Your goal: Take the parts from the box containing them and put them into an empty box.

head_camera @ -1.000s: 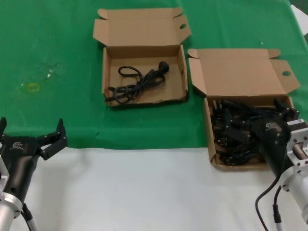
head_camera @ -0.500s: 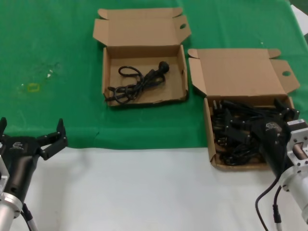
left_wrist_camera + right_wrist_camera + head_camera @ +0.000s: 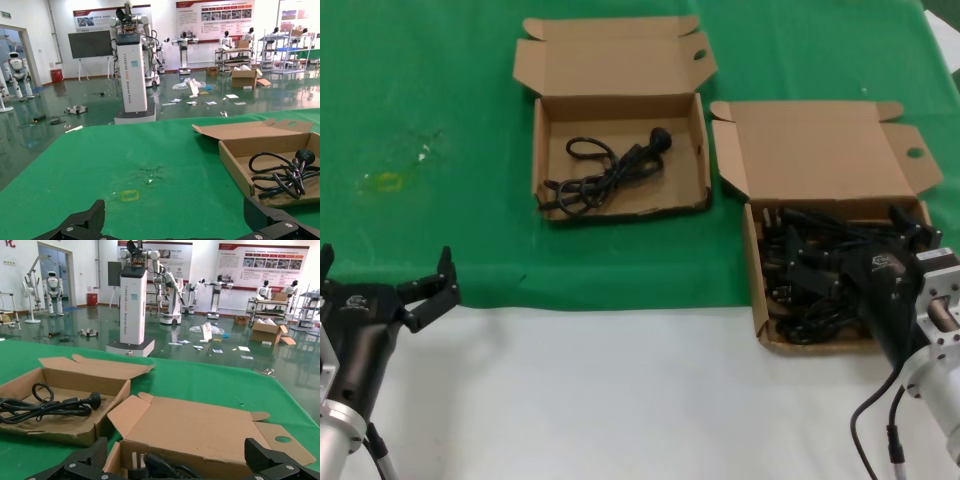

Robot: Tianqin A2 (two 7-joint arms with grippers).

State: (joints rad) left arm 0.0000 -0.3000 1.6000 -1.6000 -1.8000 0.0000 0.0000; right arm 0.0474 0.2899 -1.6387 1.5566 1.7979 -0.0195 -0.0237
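Nothing has shifted since the earlier frames: both arms and both boxes sit as they did a second ago. On the robot's right, the right claw (image 3: 850, 262) hovers above the full box (image 3: 757, 290), over the heap of black power cords (image 3: 798, 270); the right wrist view shows its two fingers (image 3: 272, 460) spread wide, with one plug (image 3: 150, 465) lying below them, not pinched. That box rests at the near edge of the green cloth (image 3: 430, 90), its lid flap folded back. Just beside it, farther from the robot and toward its left, the other box (image 3: 538, 150) lies open with a single coiled cord (image 3: 605, 175) on its floor. At the robot's left, the left claw (image 3: 385, 290) hovers over the white tabletop (image 3: 620, 390), well apart from both boxes, with fingers (image 3: 80, 222) spread and nothing between them.
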